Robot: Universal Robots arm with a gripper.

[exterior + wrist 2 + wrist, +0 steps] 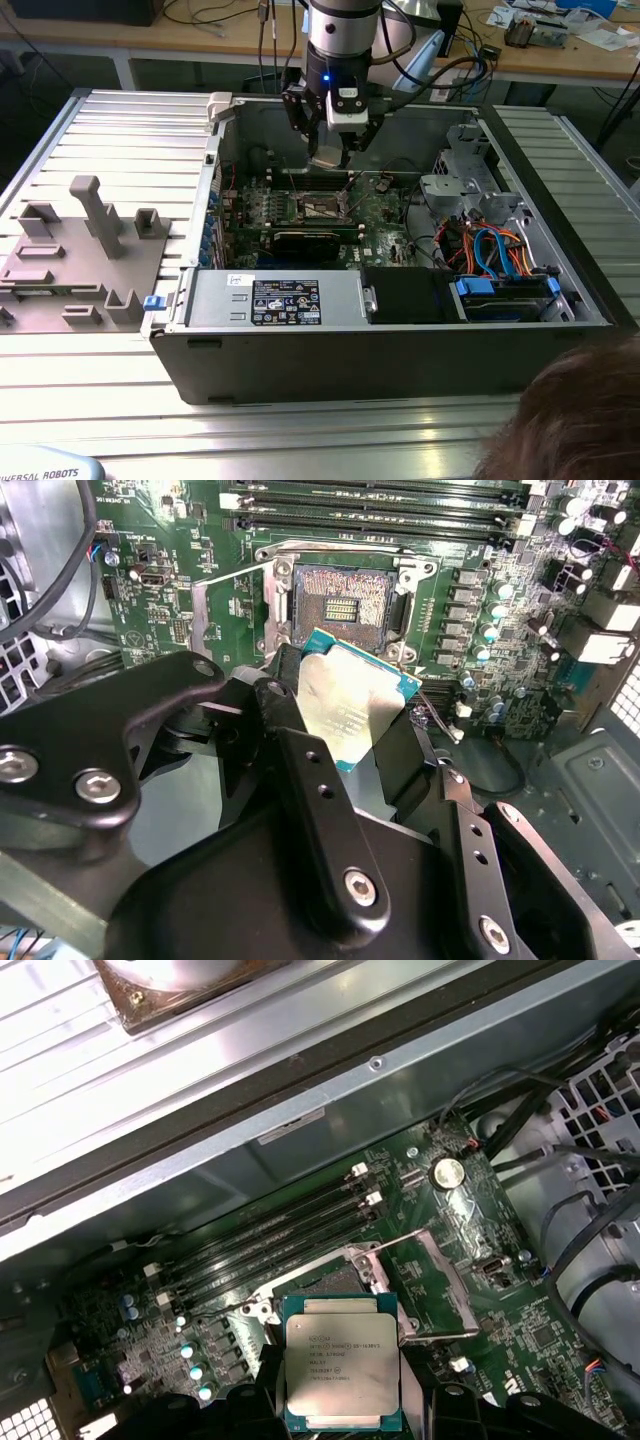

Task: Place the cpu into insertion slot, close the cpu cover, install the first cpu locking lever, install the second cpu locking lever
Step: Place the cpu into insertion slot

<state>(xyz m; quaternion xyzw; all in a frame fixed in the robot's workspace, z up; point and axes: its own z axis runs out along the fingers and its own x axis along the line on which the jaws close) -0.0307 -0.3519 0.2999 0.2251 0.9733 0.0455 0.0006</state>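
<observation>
My gripper (328,150) hangs inside the open computer case, shut on the cpu (326,157). The cpu (350,705) is a flat square chip with a silver top and a green edge, held between black fingers (300,770) in both wrist views. It hovers tilted a little above the insertion slot (340,605), which lies bare with its gold-tinged centre showing. The cpu cover (222,615), a thin silvery frame plate, stands flipped open beside the socket. In the first wrist view the cpu (340,1370) overlaps the insertion slot (330,1278), with the cpu cover (440,1280) raised alongside.
Long memory slots (280,1230) run beside the socket. A long black card (315,240) lies across the board toward the front. The case walls (300,370) ring the board, with a drive cage and coloured cables (495,250) on the exterior view's right. A person's head (570,420) is at the lower right.
</observation>
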